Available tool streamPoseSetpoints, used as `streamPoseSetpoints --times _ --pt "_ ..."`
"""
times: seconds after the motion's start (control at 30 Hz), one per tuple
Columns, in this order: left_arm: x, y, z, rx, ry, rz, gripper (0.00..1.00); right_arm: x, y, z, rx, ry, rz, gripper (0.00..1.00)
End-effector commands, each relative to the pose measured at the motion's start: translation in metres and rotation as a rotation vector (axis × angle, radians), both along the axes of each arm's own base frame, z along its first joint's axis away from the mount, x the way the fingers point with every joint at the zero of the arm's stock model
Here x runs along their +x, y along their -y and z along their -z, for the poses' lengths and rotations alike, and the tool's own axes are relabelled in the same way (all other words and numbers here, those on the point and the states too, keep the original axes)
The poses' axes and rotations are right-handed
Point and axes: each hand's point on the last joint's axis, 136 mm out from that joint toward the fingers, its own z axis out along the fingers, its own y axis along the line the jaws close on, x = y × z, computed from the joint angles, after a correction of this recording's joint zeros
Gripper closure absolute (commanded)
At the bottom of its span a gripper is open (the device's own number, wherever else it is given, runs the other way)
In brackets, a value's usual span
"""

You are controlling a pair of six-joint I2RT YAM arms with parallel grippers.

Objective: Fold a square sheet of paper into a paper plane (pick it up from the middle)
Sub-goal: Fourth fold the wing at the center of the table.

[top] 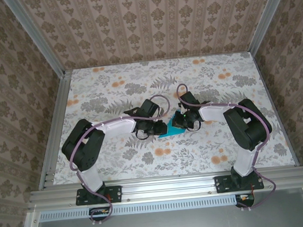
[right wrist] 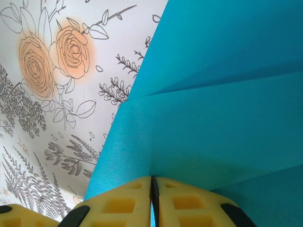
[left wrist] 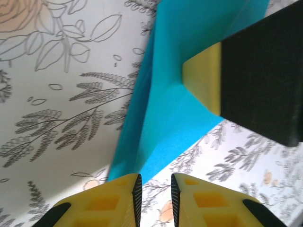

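The right hand [right wrist: 154, 183] is clenched on the near edge of the paper [right wrist: 213, 118], which is part-folded and spreads out ahead of it over the bench [right wrist: 42, 142]. The left hand [left wrist: 155, 183] stands slightly parted, grasping nothing, with a corner of the paper just ahead of its left fingertip.

We judge a crooked crease the main risk. If the left hand pushes or tugs while one pinch holds the sheet, the layers could slide out of line or tear at the grip. If the right hand slackens, the fold may spring open.

The paper's far edges are cut off beyond both hands. We cannot tell how many layers the right hand pinches. From above, the arms cover most of the sheet.
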Motion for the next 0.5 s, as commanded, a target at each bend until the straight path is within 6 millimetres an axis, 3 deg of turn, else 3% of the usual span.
streamPoseSetpoints --times 0.0,0.1,0.47 --pt "-0.001 -0.017 0.004 0.109 0.065 0.040 0.74 -0.013 0.019 0.028 -0.088 -0.082 0.046 0.87" --pt "0.000 -0.021 0.009 0.128 0.077 0.050 0.74 -0.012 0.019 0.028 -0.089 -0.080 0.044 0.87" --pt "-0.004 -0.006 0.014 0.063 0.065 0.118 0.79 -0.013 0.020 0.029 -0.092 -0.085 0.044 0.87"
